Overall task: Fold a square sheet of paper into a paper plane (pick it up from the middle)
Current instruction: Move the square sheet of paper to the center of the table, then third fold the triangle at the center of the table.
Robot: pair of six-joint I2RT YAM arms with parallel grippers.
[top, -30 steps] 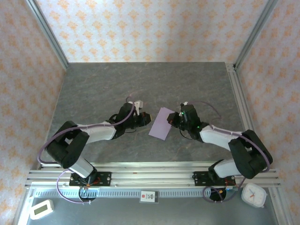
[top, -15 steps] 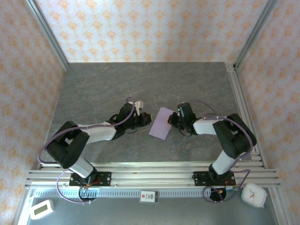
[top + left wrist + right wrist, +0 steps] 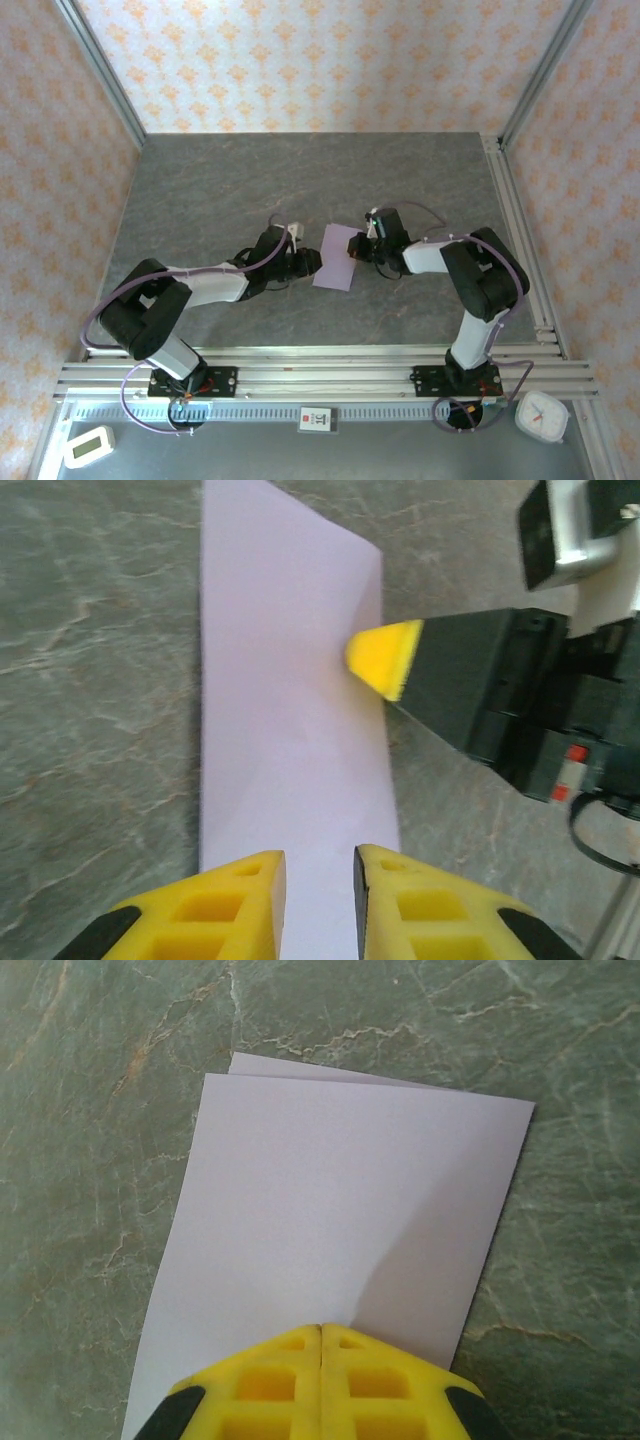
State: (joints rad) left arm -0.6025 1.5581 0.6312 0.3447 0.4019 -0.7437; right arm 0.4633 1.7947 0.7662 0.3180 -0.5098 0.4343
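At the right edge of the paper (image 3: 335, 270), the right hand (image 3: 356, 252), pinched together, pressed down, seemingly pinning the fold; the left hand (image 3: 314, 262) hovered opposite, slightly apart.

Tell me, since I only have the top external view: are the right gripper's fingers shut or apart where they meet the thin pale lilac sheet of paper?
Observer: Shut. In the right wrist view the right gripper has its yellow fingertips pressed together with no gap, at the near edge of the thin pale lilac sheet of paper.
Operator: And the left one?
Observer: The left gripper has a narrow gap between its fingers, and paper shows through it.
Operator: Is the sheet a single layer?
Observer: No. In the right wrist view a second layer peeks out past its far edge, so it is folded over.
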